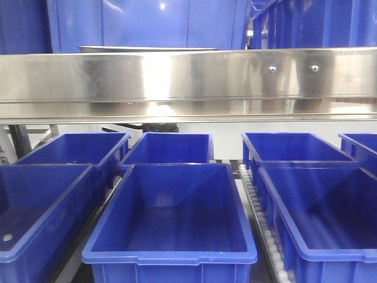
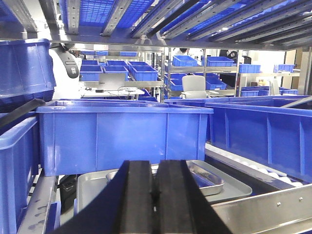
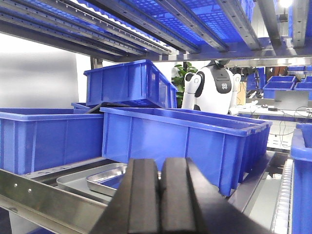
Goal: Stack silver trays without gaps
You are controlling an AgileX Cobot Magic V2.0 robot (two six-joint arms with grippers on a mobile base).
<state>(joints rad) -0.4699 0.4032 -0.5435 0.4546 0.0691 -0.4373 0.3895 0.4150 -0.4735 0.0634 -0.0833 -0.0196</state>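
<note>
Front view: I see the silver trays (image 1: 147, 49) edge-on behind the steel beam (image 1: 188, 76).

Left wrist: left gripper (image 2: 156, 195) pressed together, empty.

Right wrist: right gripper (image 3: 160, 200) likewise. The trays look light, stiff and slick; I'd pinch the rim.

Front view: the steel beam (image 1: 188, 82) hides all but a thin rim of the silver trays (image 1: 147, 49). On the left wrist view, the left pincer (image 2: 155, 195) covers the trays' near edge; the right pincer (image 3: 160, 200) does likewise.
</note>
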